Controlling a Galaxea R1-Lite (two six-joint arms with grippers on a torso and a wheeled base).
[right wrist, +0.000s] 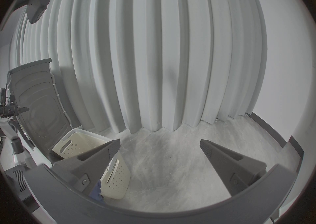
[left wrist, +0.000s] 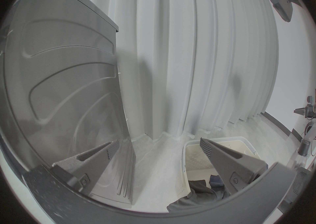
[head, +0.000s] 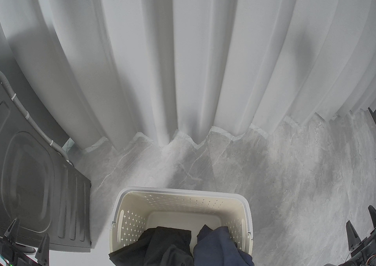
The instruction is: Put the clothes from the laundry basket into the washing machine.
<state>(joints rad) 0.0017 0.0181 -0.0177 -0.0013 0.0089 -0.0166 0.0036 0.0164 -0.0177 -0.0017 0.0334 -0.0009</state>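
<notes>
Since the black garment (head: 164, 245) and navy garment (head: 219, 247) lie in the basket (head: 180, 196), on the floor (head: 305, 169) just beside the washer (head: 35, 192), nothing looks loaded yet; both remain to move. The left gripper (left wrist: 158, 142) and right gripper (right wrist: 159, 142) hang wide open and empty, flanking the basket. The washer's door is hidden, and the basket's near end is cut off, so more clothes may lie unseen
</notes>
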